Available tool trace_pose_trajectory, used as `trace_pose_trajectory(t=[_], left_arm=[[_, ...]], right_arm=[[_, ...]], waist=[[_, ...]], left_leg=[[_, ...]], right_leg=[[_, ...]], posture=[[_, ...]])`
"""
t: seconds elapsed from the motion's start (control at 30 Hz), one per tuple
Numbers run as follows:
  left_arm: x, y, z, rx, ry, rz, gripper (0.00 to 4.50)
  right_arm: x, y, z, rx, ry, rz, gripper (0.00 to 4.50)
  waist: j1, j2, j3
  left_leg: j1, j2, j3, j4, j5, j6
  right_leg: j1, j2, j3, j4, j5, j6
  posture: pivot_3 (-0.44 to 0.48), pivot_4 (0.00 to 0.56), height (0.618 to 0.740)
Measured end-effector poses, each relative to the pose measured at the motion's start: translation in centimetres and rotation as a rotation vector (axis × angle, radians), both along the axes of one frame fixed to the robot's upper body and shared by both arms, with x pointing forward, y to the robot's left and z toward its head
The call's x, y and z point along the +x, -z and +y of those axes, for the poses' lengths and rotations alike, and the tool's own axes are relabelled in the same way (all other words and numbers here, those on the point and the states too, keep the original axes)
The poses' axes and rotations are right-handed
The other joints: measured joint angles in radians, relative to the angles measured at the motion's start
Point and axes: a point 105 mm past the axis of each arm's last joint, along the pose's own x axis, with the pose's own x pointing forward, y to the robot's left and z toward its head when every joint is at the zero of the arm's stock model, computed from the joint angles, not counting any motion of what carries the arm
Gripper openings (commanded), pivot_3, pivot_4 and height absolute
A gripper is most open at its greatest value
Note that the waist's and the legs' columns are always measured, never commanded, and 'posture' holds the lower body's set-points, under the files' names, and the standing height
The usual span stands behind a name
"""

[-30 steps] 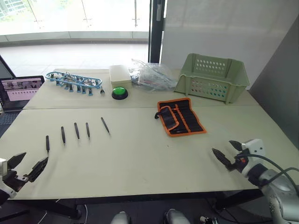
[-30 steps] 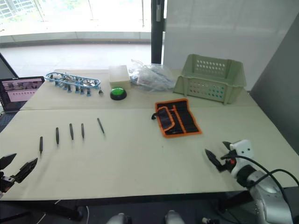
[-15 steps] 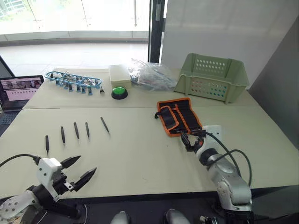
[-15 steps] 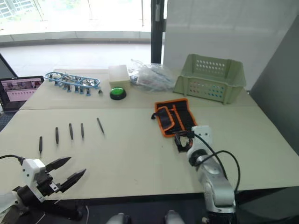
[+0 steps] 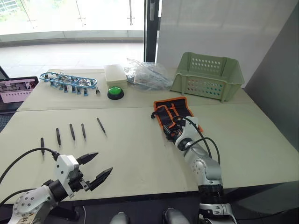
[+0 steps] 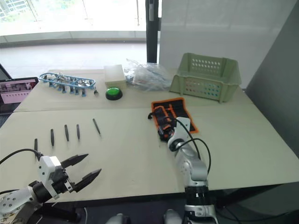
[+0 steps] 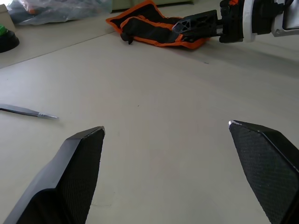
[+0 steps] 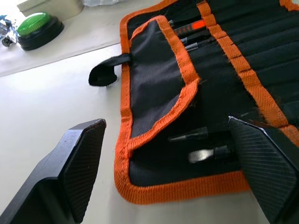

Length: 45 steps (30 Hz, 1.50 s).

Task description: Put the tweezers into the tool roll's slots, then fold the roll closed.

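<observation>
Several thin black tweezers [image 5: 72, 131] lie in a row on the left half of the table, one of them [image 7: 28, 111] ahead of my left gripper. My left gripper [image 5: 104, 162] hovers open over the table's front left, nearer than the row, holding nothing. The tool roll [image 5: 174, 110], black with orange edging, lies unrolled right of centre, one flap [image 8: 156, 88] folded over and its strap [image 8: 104, 73] sticking out. Its slots [image 8: 247, 56] hold a few small tools. My right gripper [image 8: 166, 121] is open at the roll's near edge, fingers [image 8: 79, 161] spread wide just above the fabric.
A pale green basket [image 5: 208, 77] stands behind the roll at the back right. A green button [image 5: 115, 92], a white box [image 5: 115, 73], a clear plastic bag [image 5: 147, 74] and a blue rack [image 5: 67, 80] line the back. A laptop [image 5: 16, 88] sits far left.
My right gripper has swept from the table's front right corner up to the roll's near edge. My left gripper has come up over the front left of the table and moved right.
</observation>
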Motion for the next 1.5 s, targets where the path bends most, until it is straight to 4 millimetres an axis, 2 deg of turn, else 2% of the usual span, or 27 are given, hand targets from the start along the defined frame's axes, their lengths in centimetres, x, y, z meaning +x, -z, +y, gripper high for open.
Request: trace_pose_trajectory(t=[0.13, 0.17, 0.33, 0.53, 0.6, 0.73, 0.83, 1.0, 1.17, 1.33, 1.5], left_arm=[[0.0, 0.4, -0.3, -0.016, -0.008, 0.009, 4.50], [-0.1, 0.5, -0.5, -0.021, -0.008, 0.014, 4.50], [-0.1, 0.6, -0.5, -0.023, -0.018, 0.019, 4.50], [0.0, 0.6, -0.4, -0.021, -0.023, 0.018, 4.50], [0.0, 0.6, -0.4, -0.021, -0.023, 0.017, 4.50], [0.2, 0.2, -0.4, -0.025, -0.022, 0.000, 4.50], [0.5, -1.4, -0.6, -0.042, -0.011, -0.057, 4.50], [0.7, -2.1, -0.3, -0.074, -0.022, -0.069, 4.50], [0.7, -1.9, 0.0, -0.075, -0.027, -0.047, 4.50], [0.7, -2.0, 0.1, -0.072, -0.011, -0.047, 4.50], [0.9, -1.9, 0.2, -0.050, 0.018, -0.037, 4.50]], right_arm=[[0.3, 0.0, 0.3, 0.012, 0.000, -0.006, 4.41], [0.4, 0.1, 0.3, 0.011, 0.000, -0.005, 4.18], [0.8, -0.3, 0.2, -0.002, 0.003, -0.017, 2.65], [0.7, -0.1, 0.2, -0.002, 0.001, -0.012, 0.54], [0.7, -0.1, 0.3, -0.002, 0.000, -0.012, 0.05], [0.4, 0.1, 0.1, -0.002, 0.000, -0.012, 0.05], [0.2, 0.0, 0.1, -0.015, -0.018, -0.023, 0.05], [-0.9, -0.3, 1.5, -0.133, -0.175, -0.086, 0.05], [-3.3, 0.7, 3.0, -0.343, -0.396, -0.172, 0.05], [-6.0, 0.8, 4.2, -0.599, -0.639, -0.346, 0.05], [-9.2, 1.8, 5.3, -0.781, -0.861, -0.489, 0.05]], waist=[[-0.001, 0.000, 0.000], [-0.001, 0.000, 0.000], [-0.001, 0.000, 0.000], [-0.001, 0.000, 0.000], [-0.001, 0.000, 0.000], [0.000, 0.000, 0.000], [0.000, 0.000, 0.000], [-0.001, 0.001, 0.000], [0.000, 0.001, 0.000], [0.003, 0.000, 0.001], [0.004, 0.000, 0.001]], left_leg=[[0.000, 0.000, 0.000, 0.000, 0.000, 0.000], [0.000, 0.000, 0.000, 0.000, 0.000, 0.000], [0.000, 0.000, 0.000, 0.000, 0.000, 0.000], [-0.001, 0.000, 0.000, 0.000, 0.000, 0.000], [-0.001, 0.000, 0.000, 0.000, 0.000, 0.000], [-0.001, 0.000, 0.000, 0.000, 0.000, 0.000], [-0.001, 0.000, 0.000, 0.000, 0.000, 0.000], [-0.001, 0.000, 0.000, -0.001, 0.000, 0.000], [-0.001, 0.000, 0.000, -0.001, 0.000, 0.000], [-0.001, 0.000, 0.000, -0.001, 0.000, 0.000], [-0.001, 0.000, 0.000, -0.001, 0.000, 0.000]], right_leg=[[0.000, 0.000, 0.000, 0.000, 0.000, 0.000], [0.000, 0.000, 0.000, 0.000, 0.000, 0.000], [0.000, 0.000, 0.000, 0.000, 0.000, 0.000], [-0.001, 0.000, 0.000, 0.000, 0.000, 0.000], [-0.001, 0.000, 0.000, 0.000, 0.000, 0.000], [-0.001, 0.000, 0.000, 0.000, 0.000, 0.000], [-0.001, 0.000, 0.000, 0.000, 0.000, 0.000], [-0.001, 0.000, 0.000, -0.001, 0.000, 0.000], [-0.002, 0.000, 0.000, -0.002, 0.000, 0.000], [-0.001, 0.000, 0.000, -0.002, -0.001, 0.000], [-0.001, 0.000, 0.000, -0.002, -0.002, -0.002]], posture=[[0.000, 0.150, 0.725], [0.000, 0.150, 0.725], [0.000, 0.150, 0.725], [0.000, 0.150, 0.725], [0.000, 0.150, 0.725], [0.000, 0.150, 0.725], [0.000, 0.150, 0.725], [0.000, 0.150, 0.725], [0.000, 0.150, 0.725], [0.000, 0.150, 0.725], [0.000, 0.150, 0.725]])
